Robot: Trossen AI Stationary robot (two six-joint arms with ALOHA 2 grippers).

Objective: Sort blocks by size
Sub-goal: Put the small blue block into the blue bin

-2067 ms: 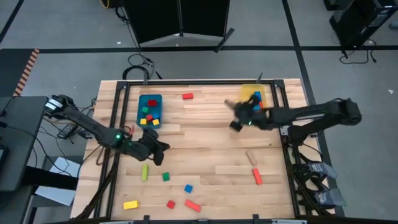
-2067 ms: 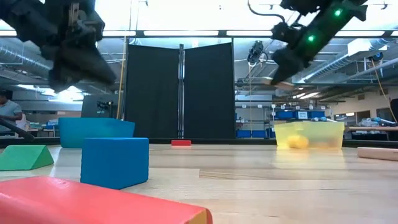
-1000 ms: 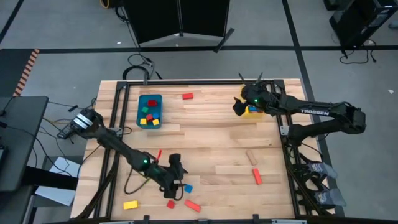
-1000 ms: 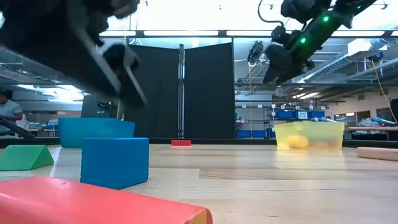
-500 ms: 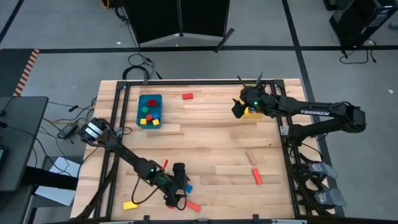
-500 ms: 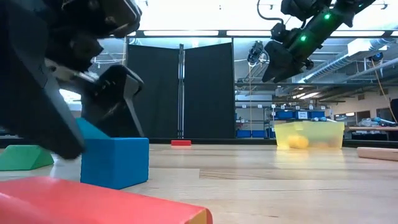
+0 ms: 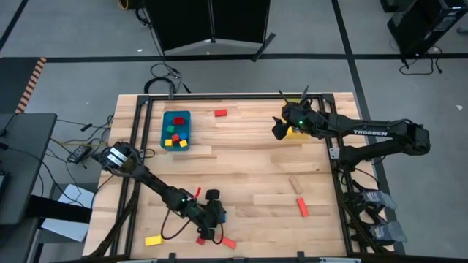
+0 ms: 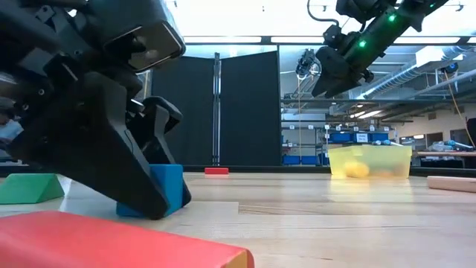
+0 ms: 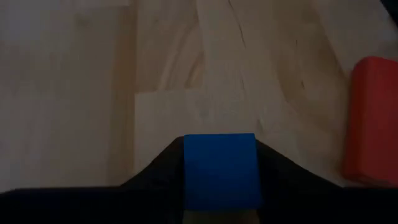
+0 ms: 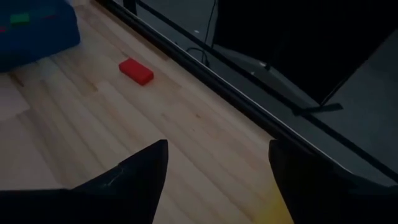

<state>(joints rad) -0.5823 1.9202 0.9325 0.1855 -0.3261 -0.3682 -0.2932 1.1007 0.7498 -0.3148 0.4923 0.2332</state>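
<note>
A: Blocks lie scattered on the table (image 7: 241, 157); which one do I have?

B: I see the left gripper (image 7: 214, 216) down at the near edge, its fingers (image 9: 149, 171) straddling a blue cube (image 9: 221, 169) that sits on the wood, a red bar (image 9: 370, 118) lying just beside.

A: And my other arm?

B: The right gripper (image 7: 278, 128) hangs above the yellow bin (image 8: 370, 160) at the far right, fingers (image 10: 140, 171) spread and holding nothing. A red block (image 10: 135, 70) lies by the far rail, near the blue bin (image 7: 176, 130).
</note>
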